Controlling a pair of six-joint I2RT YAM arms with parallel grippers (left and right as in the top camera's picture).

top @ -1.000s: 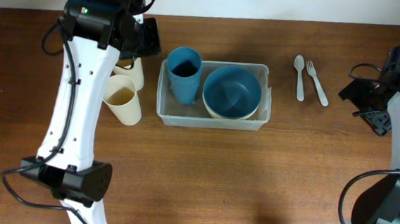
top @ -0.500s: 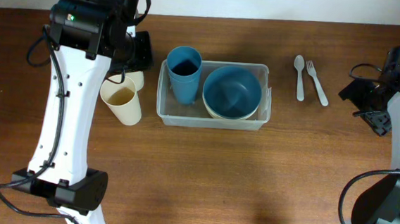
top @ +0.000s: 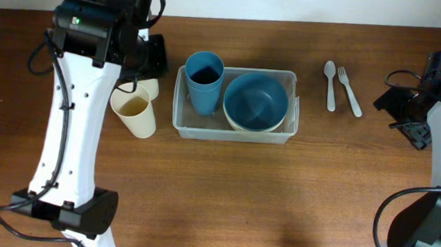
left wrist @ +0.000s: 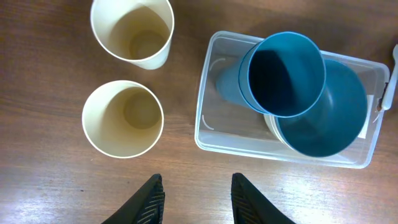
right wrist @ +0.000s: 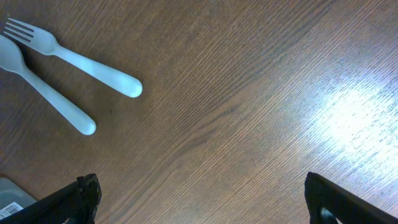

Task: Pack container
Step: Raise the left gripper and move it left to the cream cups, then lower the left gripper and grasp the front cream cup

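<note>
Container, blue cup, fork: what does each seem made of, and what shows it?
Container: likely clear plastic; the table shows through its walls. Blue cup: seemingly matte opaque plastic, no glare. Fork: probably pale plastic, smooth, dull, one-piece.

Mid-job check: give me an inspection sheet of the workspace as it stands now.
Surface: wooden table, no spills seen.
Job's things: clear container holds a blue cup and a blue bowl. Two cream cups stand outside it. The spoon and fork lie side by side past its other end.
Clutter: nothing seen.
Tools: left tool open, empty, over the table by the cream cups. Right tool wide open, empty, over bare wood near the fork.
Cables: black cables run along the arms.
Surroundings: pale wall behind the table.
</note>
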